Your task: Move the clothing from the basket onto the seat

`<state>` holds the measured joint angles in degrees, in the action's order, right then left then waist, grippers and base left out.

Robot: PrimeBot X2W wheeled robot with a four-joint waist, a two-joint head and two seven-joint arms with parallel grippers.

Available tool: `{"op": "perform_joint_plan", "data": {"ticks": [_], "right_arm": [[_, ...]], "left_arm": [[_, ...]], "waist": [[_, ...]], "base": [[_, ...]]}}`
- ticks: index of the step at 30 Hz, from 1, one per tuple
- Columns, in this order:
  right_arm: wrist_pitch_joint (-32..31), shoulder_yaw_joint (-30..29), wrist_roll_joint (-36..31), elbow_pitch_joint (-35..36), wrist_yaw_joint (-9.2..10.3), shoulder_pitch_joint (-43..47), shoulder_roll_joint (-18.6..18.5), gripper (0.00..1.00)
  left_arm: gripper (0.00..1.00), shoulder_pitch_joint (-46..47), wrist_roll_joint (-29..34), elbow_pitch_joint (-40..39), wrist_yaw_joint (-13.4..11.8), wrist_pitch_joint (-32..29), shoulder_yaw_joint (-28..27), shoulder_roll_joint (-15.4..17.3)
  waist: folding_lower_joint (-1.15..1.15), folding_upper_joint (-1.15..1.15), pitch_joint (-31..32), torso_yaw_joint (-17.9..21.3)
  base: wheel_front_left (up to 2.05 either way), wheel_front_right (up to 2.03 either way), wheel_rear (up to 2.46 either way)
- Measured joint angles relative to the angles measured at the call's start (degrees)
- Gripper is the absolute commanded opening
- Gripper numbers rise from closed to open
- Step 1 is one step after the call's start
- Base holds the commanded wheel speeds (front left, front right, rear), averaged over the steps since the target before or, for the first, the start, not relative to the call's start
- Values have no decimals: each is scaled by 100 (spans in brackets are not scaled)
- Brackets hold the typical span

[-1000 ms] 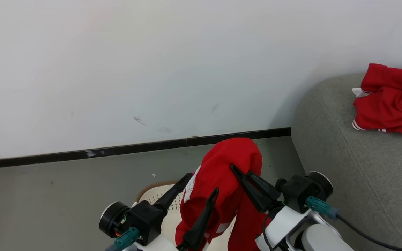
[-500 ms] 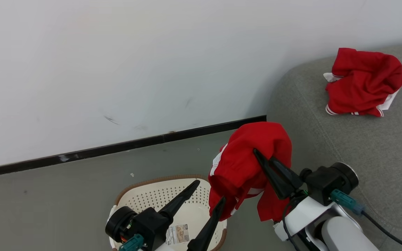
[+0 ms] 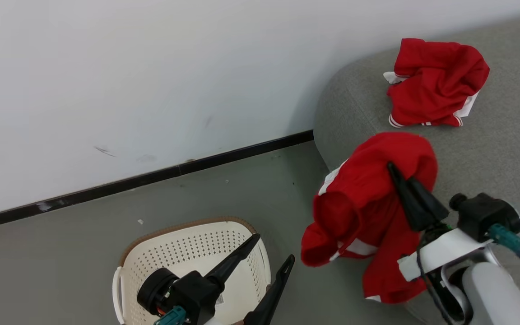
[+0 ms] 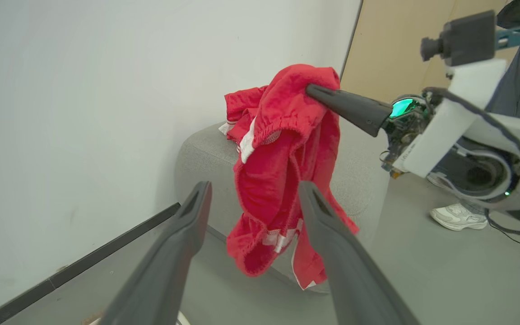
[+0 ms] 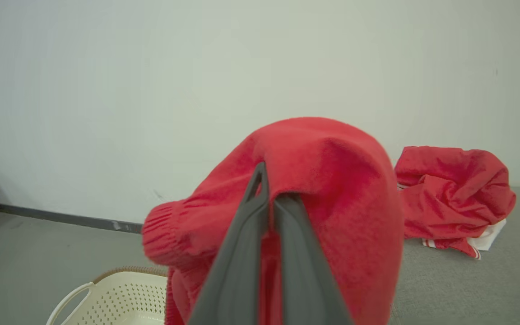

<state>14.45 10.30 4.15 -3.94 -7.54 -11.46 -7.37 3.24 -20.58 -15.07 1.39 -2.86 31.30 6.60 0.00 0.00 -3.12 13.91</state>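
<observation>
**Right gripper.** In the head view the right gripper (image 3: 395, 174) is at 3 o'clock of frame centre, with its fingers pointing toward 11 o'clock. The jaws are closed on a fold of the held garment (image 3: 368, 198). The right wrist view confirms this: the two fingers meet at the tip (image 5: 263, 180) and the red fabric (image 5: 332, 180) bulges over them. The garment is draped over the fingertips and hangs down toward 7 o'clock, showing white panels and an elastic cuff. It hangs in the air at the rounded end of the seat (image 3: 490, 153), clear of the basket.

**Left gripper.** The left gripper (image 3: 272, 247) is at 6 o'clock of the head view. Its jaws are spread wide and hold nothing. In the left wrist view, the held garment (image 4: 278, 149) hangs beyond the fingers and apart from them.

**Surroundings.**
- The basket (image 3: 174, 227) stands on the grey floor (image 3: 61, 262) at 7 o'clock, partly beneath the left gripper.
- A second garment (image 3: 436, 83) lies crumpled on the seat at 2 o'clock, near the white wall (image 3: 151, 67).
- A black baseboard (image 3: 129, 183) runs along the foot of the wall.
- A person's white shoe (image 4: 456, 216) shows at 4 o'clock of the left wrist view.
</observation>
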Motion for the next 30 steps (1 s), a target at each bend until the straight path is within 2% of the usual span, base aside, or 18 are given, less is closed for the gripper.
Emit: {"op": "perform_joint_plan", "data": {"ticks": [5, 10, 21, 30], "right_arm": [[0, -532, 339, -134, 1, -416, -7, 0], [0, -905, 389, -359, 1, -1038, -226, 0], [-171, -1618, 257, -922, 0, -2572, -867, 0], [-433, -2455, 188, -1344, 0, -3805, -1237, 0]], "left_arm": [[100, -77, 1, -42, -38, 1, 7, -32], [100, -171, 10, -65, -91, 16, 3, -29], [100, -343, 230, -232, -326, -10, -168, 174], [100, -376, 301, -432, -327, -113, -194, 307]], "waist": [[0, 0, -188, 67], [0, 0, -378, 19], [0, 0, -800, -289], [0, 0, -1203, -593]], "base": [[0, 0, 0], [0, 0, 0], [0, 0, 0], [0, 0, 0]]}}
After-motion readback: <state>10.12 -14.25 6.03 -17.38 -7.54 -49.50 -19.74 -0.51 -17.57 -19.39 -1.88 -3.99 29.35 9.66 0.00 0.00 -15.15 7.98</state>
